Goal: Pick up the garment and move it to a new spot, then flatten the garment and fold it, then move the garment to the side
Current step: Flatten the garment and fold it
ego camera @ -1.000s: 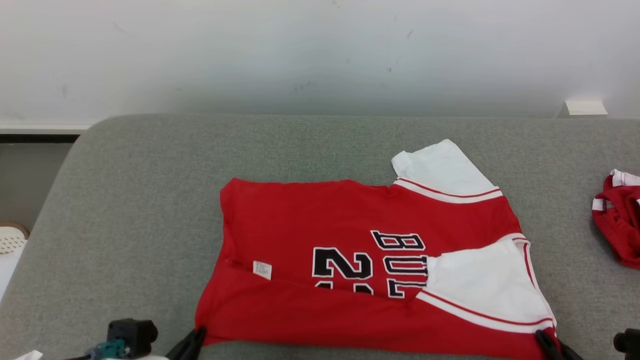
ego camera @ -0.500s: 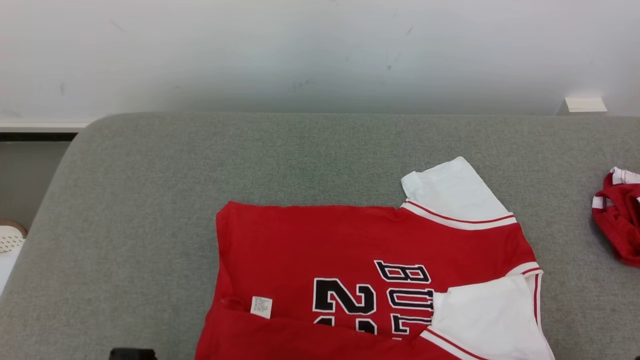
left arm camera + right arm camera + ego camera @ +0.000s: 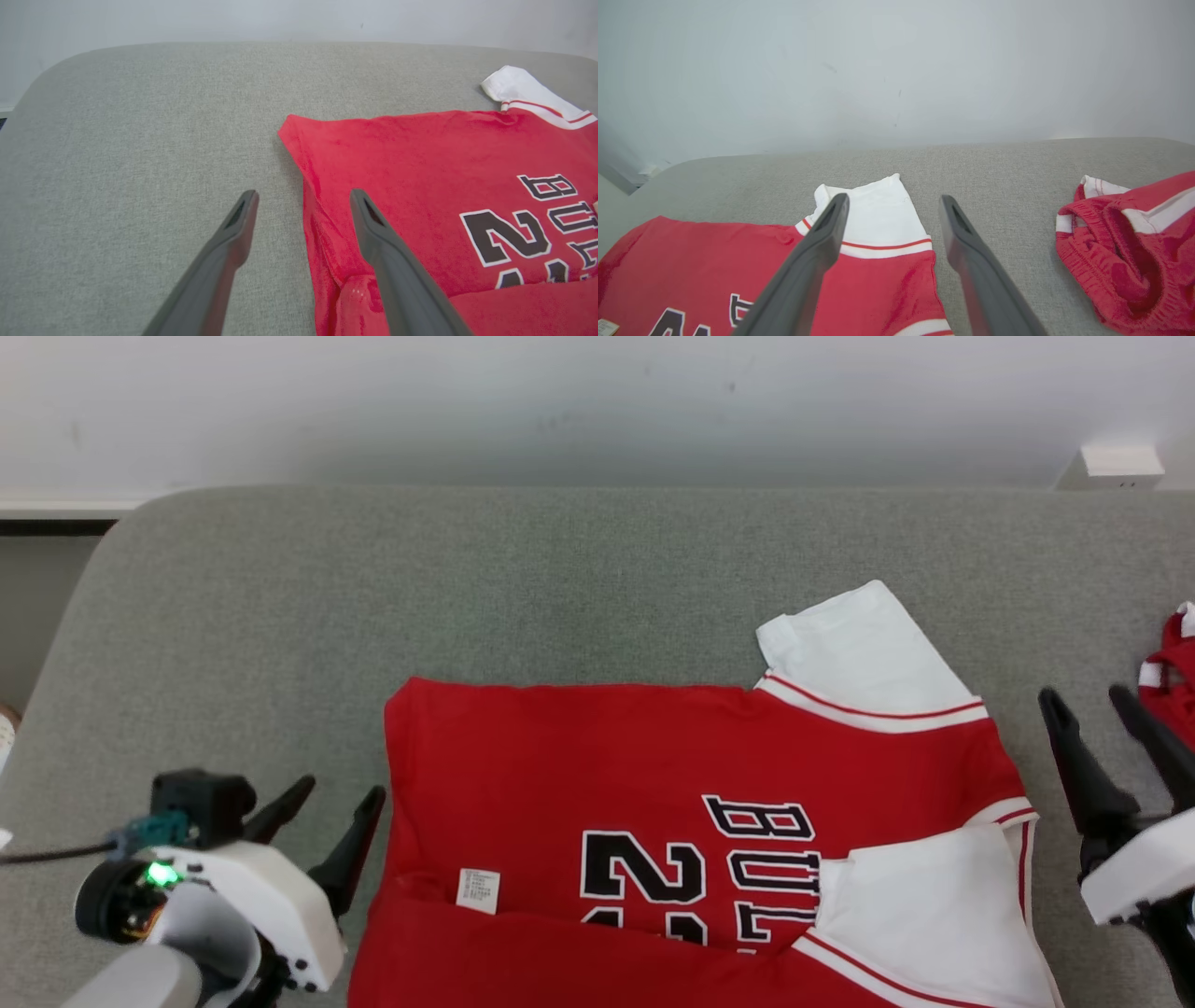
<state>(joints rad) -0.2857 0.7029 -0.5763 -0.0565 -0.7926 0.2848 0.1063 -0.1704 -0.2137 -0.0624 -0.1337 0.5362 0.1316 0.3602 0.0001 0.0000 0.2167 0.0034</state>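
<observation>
Grey cushion (image 3: 560, 569): left end effector (image 3: 343, 787), right end effector (image 3: 1083, 693) wide-spread, empty

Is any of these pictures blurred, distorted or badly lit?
Head view: soft, even light, no glare, the lettering on the red jersey sharp. Left wrist view: the wide lens bows the far edge of the grey cushion; the red looks paler. Right wrist view: wall pale and hazy, crumpled red garment sharp.

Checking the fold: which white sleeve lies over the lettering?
The near sleeve, covering part of the black letters; the far sleeve sticks out onto the cushion.
</observation>
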